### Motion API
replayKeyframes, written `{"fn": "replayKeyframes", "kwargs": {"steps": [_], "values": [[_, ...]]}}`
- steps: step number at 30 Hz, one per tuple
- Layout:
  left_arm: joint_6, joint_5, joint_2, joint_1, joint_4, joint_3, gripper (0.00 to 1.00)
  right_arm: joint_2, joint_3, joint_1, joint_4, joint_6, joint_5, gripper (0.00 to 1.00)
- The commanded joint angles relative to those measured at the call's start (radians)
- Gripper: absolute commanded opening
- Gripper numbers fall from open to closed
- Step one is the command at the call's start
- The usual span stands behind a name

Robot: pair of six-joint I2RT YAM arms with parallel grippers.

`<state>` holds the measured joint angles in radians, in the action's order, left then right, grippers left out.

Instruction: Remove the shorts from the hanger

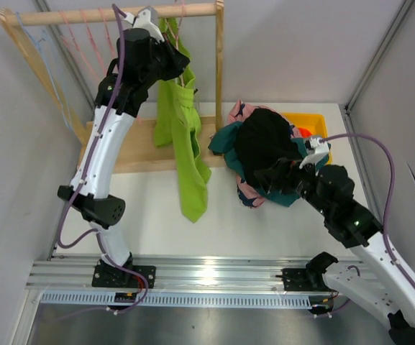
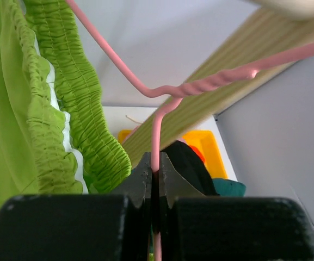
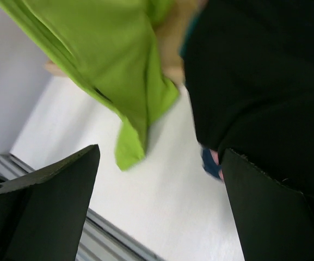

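left gripper (image 2: 155,173): jaws closed down to a sliver, pinching the pink hanger (image 2: 200,86) wire, high at the wooden rack (image 1: 121,13)
right gripper (image 3: 161,151): jaws wide apart, nothing between them; above the pile, black fabric right at one finger, can't tell if touching
lime shorts (image 1: 182,136): only pair on the hanger, gathered waistband up at the wire, legs hanging down over the rack base
handling: light, soft, floppy; should slide on the smooth wire but the elastic may snag
grip point: I'd take the bunched waistband, or a low leg hem and pull down while my left holds the wire steady
count, shorts: five. One hung; four off: black (image 1: 265,140), teal (image 1: 225,140), pink (image 1: 239,111) heaped, orange (image 1: 303,132) in the yellow bin (image 1: 315,121)
count, hangers: one in my grip; more thin wires on the rail, too fine to count
count, bins: one
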<state>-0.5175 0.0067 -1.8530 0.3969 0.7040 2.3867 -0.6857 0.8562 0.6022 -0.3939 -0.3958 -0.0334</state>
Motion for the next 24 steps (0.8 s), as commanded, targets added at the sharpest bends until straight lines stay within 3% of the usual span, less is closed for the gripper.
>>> {"fn": "replayKeyframes", "kwargs": {"steps": [1, 6, 8, 9, 11, 12, 13, 15, 17, 20, 21, 24], "values": [[0.002, 0.022, 0.149, 0.007, -0.061, 0.046, 0.00, -0.083, 0.186, 0.037, 0.138, 0.092, 0.112, 0.99], [-0.003, 0.038, 0.210, 0.007, -0.072, -0.021, 0.00, -0.270, 0.442, 0.211, 0.164, 0.191, 0.065, 0.99], [0.001, 0.041, 0.212, 0.008, -0.054, -0.017, 0.00, -0.397, 0.535, 0.275, 0.089, 0.273, -0.105, 0.99], [0.004, 0.042, 0.215, 0.007, -0.048, -0.015, 0.00, -0.449, 0.657, 0.271, 0.037, 0.281, -0.313, 0.99], [0.010, 0.047, 0.228, 0.007, -0.029, -0.021, 0.00, -0.630, 0.794, 0.236, -0.185, 0.235, -0.526, 0.99], [0.013, 0.049, 0.235, 0.007, -0.026, -0.032, 0.00, -0.684, 0.904, 0.150, -0.347, 0.186, -0.648, 0.99], [0.017, 0.050, 0.248, 0.007, -0.023, -0.038, 0.00, -0.775, 0.956, 0.086, -0.428, 0.123, -0.652, 0.99], [0.025, 0.052, 0.265, 0.008, -0.015, -0.073, 0.00, -0.822, 0.985, -0.089, -0.497, 0.035, -0.513, 0.99], [0.034, 0.055, 0.296, 0.007, -0.015, -0.093, 0.00, -0.784, 0.919, -0.143, -0.453, 0.014, -0.331, 0.99], [0.051, 0.052, 0.334, 0.007, -0.023, -0.151, 0.00, -0.617, 0.706, -0.038, -0.200, 0.040, -0.223, 0.99], [0.054, 0.050, 0.340, 0.007, -0.027, -0.171, 0.00, -0.597, 0.683, 0.064, -0.133, 0.035, -0.224, 0.99], [0.057, 0.047, 0.356, 0.007, -0.034, -0.210, 0.00, -0.604, 0.704, 0.271, -0.111, 0.017, -0.258, 0.99]]}}
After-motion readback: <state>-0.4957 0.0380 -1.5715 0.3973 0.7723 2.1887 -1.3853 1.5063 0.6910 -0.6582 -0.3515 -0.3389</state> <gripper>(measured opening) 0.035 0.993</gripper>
